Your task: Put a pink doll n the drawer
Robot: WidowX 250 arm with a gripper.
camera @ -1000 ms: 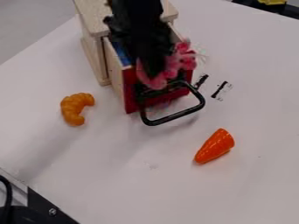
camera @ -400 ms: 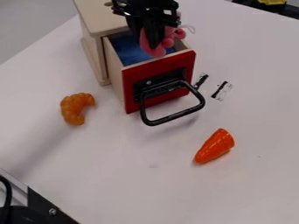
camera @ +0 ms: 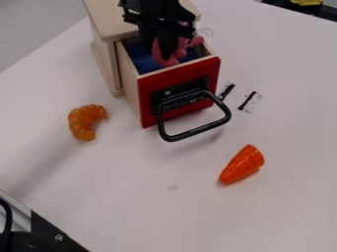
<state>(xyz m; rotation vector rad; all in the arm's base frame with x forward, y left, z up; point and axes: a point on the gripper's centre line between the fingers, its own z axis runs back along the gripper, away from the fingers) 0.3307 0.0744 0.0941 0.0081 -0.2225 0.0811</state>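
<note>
The black gripper (camera: 168,51) hangs over the pulled-out drawer (camera: 148,81) at the top of the view, shut on the pink doll (camera: 172,60). Parts of the doll stick out on both sides of the fingers, over the drawer's opening near its front edge. Blue lining shows inside the drawer, whose front is red with a black loop handle. How deep the doll sits relative to the drawer's rim I cannot tell.
A wooden cabinet (camera: 105,22) stands behind the drawer. On the white table (camera: 145,197), an orange croissant (camera: 84,122) lies left of the drawer and an orange carrot-like piece (camera: 242,165) lies to the right in front. Two black marks are right of the drawer.
The gripper with the doll has moved from in front of the drawer's red face back over the opening. The drawer, croissant and carrot-like piece have kept their places.
</note>
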